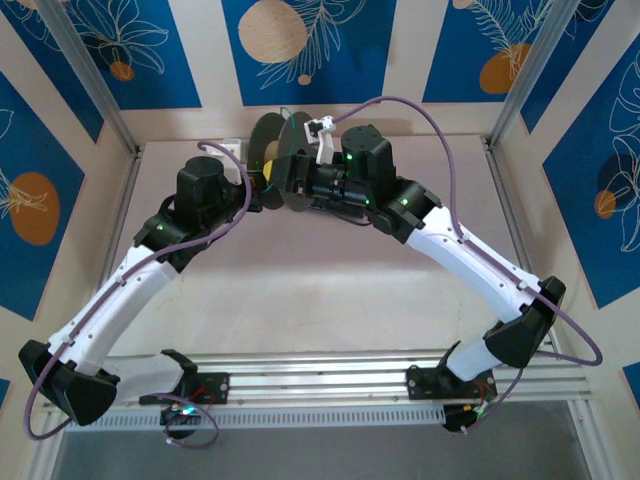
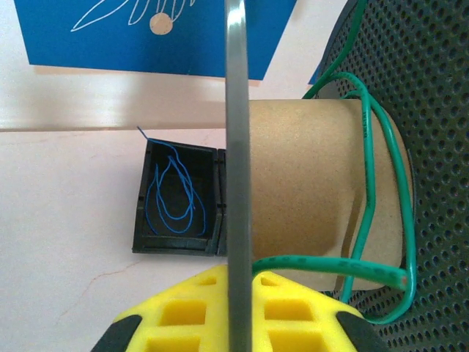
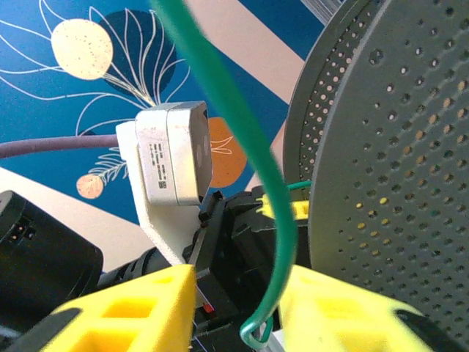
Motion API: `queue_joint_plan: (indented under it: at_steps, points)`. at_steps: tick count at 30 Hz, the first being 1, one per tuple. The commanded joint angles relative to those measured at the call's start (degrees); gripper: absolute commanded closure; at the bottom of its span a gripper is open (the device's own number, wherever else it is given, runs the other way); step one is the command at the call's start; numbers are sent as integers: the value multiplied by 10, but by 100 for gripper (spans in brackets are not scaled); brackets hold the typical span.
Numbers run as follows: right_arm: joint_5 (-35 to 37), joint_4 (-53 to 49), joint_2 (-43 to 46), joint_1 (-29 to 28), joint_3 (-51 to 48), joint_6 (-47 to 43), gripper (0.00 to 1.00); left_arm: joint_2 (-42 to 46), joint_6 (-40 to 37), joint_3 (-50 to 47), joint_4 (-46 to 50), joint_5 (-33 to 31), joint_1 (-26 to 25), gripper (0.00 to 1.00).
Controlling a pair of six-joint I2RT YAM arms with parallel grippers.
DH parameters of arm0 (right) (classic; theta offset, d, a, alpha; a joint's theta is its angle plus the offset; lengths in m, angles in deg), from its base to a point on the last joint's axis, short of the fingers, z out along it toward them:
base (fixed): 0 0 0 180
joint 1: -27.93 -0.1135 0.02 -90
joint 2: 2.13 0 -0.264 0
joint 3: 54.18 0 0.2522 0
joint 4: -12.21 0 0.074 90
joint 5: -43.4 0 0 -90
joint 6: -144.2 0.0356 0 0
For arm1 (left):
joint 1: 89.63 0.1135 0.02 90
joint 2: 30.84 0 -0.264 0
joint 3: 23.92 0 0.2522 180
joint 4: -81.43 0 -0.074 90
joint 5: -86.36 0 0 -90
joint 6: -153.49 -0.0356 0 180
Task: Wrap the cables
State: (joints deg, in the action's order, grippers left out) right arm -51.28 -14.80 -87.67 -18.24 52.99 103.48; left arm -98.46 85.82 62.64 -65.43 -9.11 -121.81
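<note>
Here the green cable (image 3: 242, 125) runs down between the yellow fingers of the right gripper (image 3: 238, 308), lying against one of them. The jaws stand narrowly apart, wider than the wire, and its curled end shows low between them. The left gripper (image 2: 236, 293) is clamped on the thin flange edge of the spool (image 2: 236, 132). Glossy green turns sit loosely round the cardboard core (image 2: 308, 183). The blue cable (image 2: 170, 194) lies in slack loops inside the black tray (image 2: 176, 246) on the table (image 2: 66, 220), one end poking over the rim. From above, the wires are too thin to follow.
</note>
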Motion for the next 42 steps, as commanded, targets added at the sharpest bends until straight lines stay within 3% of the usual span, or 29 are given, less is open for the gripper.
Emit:
queue_joint_plan:
  at_steps: [1,4,6,7,13,21,27,31,38,42]
  points:
    - [2,30,-10,-3,-5,17,70,6,-4,36,-48,-9,-8,100]
    - [-3,34,-12,-3,-8,19,83,4,-3,39,-45,-9,-7,100]
    - [-4,33,-11,-4,-11,18,98,3,3,44,-40,-11,-8,100]
    - [-4,35,-6,-5,-16,16,100,1,7,49,-32,-16,-8,100]
    - [-31,18,38,-33,-66,-76,100,-25,70,126,41,-32,20,100]
    - [-59,-21,102,-87,-197,-212,100,-75,217,203,41,110,134,100]
    - [35,-81,141,-94,-298,-238,100,-88,263,225,23,185,195,100]
    - [64,-91,190,-14,-377,-212,100,-87,286,219,0,271,237,100]
    - [-25,-77,216,168,-417,-234,100,-86,266,208,-42,445,282,100]
    - [-76,-83,192,269,-411,-249,100,-73,258,189,-45,490,305,100]
